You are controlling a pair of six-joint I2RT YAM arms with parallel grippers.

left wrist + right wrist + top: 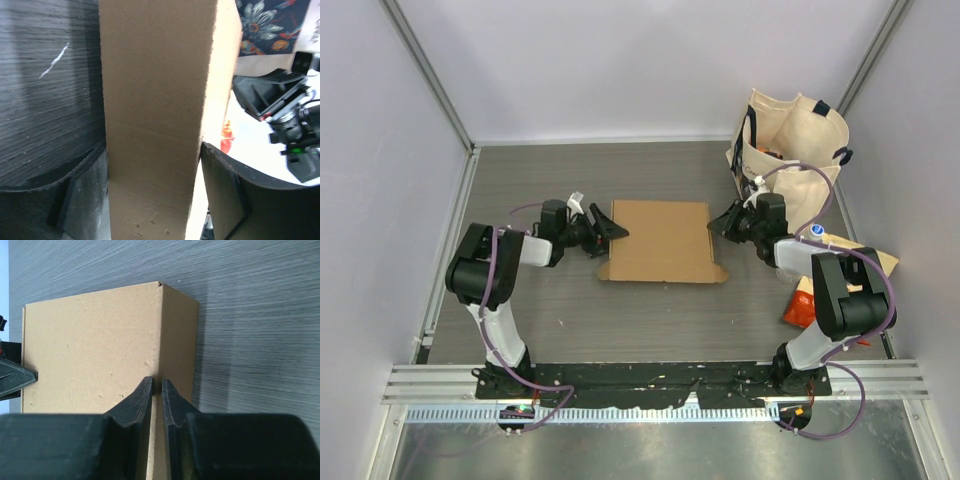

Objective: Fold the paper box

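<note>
1. I see the paper box (660,240) lying mid-table (570,310), between the two arms, as a shallow brown carton.
2. My left gripper (608,228) is at the box's left end. Its fingers (60,200) stand wide apart with that end between them, and I cannot tell whether they press it.
3. My right gripper (718,222) is at the right end, its fingers (140,400) nearly together and clamped on a thin cardboard edge.
4. At the far right stands a cream tote bag (800,135), and an orange snack bag (800,308) lies nearer.
</note>
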